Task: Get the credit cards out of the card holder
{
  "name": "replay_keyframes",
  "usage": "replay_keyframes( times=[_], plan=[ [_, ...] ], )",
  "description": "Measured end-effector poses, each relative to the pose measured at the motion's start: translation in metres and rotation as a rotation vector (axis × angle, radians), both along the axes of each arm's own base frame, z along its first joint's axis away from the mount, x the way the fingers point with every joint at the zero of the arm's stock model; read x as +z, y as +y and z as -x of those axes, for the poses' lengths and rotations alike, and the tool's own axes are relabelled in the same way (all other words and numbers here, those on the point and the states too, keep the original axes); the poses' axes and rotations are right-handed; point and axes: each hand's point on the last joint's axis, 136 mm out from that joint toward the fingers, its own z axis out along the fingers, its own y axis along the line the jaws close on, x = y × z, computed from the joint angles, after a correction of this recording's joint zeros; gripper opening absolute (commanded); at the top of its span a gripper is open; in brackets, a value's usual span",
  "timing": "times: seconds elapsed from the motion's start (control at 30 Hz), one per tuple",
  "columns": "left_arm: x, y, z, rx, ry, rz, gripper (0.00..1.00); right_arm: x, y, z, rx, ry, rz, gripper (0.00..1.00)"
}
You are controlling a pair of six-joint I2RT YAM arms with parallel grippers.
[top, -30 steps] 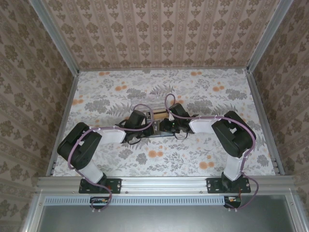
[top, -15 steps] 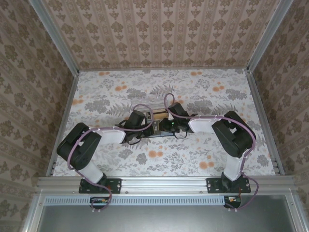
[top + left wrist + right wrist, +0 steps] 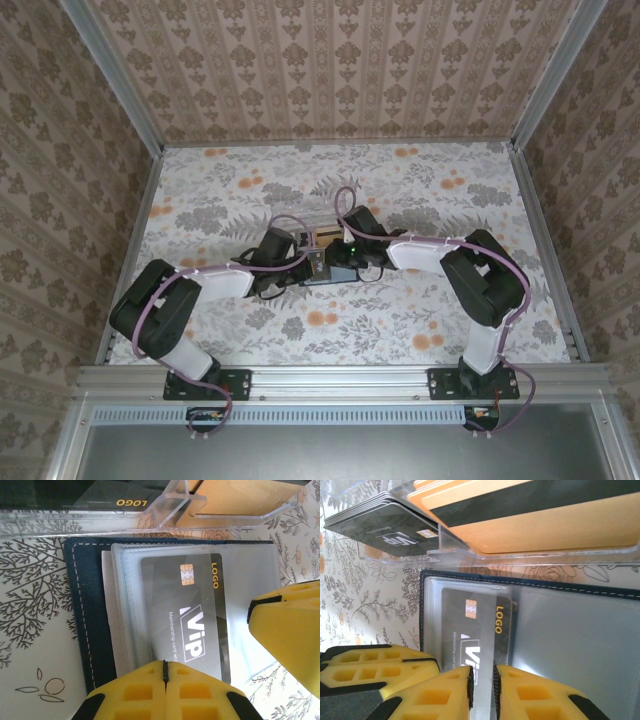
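Both arms meet mid-desk point(image 3: 420, 190), wrists nearly nose to nose. From above, most of the work is hidden under them.

Card holder point(image 3: 85, 620): lies open and flat on the floral cover, navy stitched edge out to the left, clear sleeves point(image 3: 125, 605) facing up. One dark VIP card point(image 3: 170, 610) sits in a sleeve on the holder's left half, with chip and gold LOGO at the end toward the box. The right half point(image 3: 580, 645) shows pale blue-grey sleeve.

Clear plastic box point(image 3: 520, 555): just beyond the holder's far edge; can't tell if they touch. A divider splits it into two compartments. A stack of dark cards point(image 3: 385, 527) is in the left one. Orange-tan cards point(image 3: 545, 530), the top one with a black stripe, are in the right one.

Left jaws: yellow pads point(image 3: 140, 695) pressed together, seam shut, tips down over the near end of the VIP card.

Right jaws: pads point(image 3: 535, 695) a narrow slit apart, just to the right of the left jaws and at the same near end of the card. The card's dark face runs down into that slit. Can't tell whether they pinch the card or the sleeve, or just rest on top.
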Motion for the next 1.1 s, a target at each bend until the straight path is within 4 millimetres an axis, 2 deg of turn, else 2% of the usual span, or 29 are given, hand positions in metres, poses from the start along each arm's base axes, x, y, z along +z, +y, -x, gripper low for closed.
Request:
replay_keyframes(
  times=[0.43,0.7,0.8,1.03,1.1],
  plan=[
    [-0.008,0.005,0.005,0.002,0.015,-0.007,0.0,-0.02,-0.003,0.002,-0.007,0.037,0.042,0.23],
    [-0.008,0.003,0.004,-0.003,0.012,0.002,0.0,-0.02,0.0,0.003,0.002,0.036,0.035,0.21],
    [-0.009,0.002,0.004,-0.005,0.011,0.004,0.0,-0.019,0.003,0.005,0.009,0.038,0.031,0.18],
    [-0.009,0.002,0.004,-0.004,0.011,0.003,0.0,-0.019,0.002,0.004,0.004,0.039,0.027,0.01],
    [-0.009,0.002,0.004,-0.004,0.01,0.003,0.0,-0.019,0.002,0.004,0.001,0.036,0.022,0.0]
  ],
)
